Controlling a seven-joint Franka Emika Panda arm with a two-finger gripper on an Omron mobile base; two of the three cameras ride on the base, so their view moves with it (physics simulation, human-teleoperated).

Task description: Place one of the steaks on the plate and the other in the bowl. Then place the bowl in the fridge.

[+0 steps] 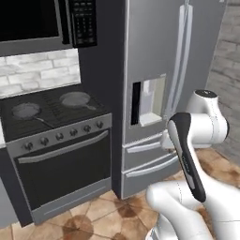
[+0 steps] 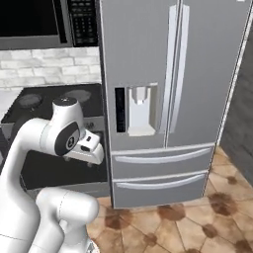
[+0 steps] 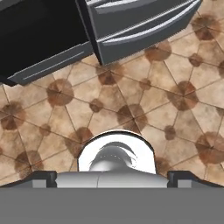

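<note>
Fridge [image 2: 197, 74]: stainless French-door, both doors and drawers shut, just right of stove [image 1: 51, 136] | Step: judged early, steaks, plate, bowl not found | Gripper [image 3: 112, 178]: spread, empty, tips pointing down at tiled floor [image 3: 131, 100] | Next: probably drive on to find them | Room: two frying pans [image 1: 75, 99] on burners, microwave [image 1: 33, 23] above, brick backsplash [image 1: 37, 70].
</note>
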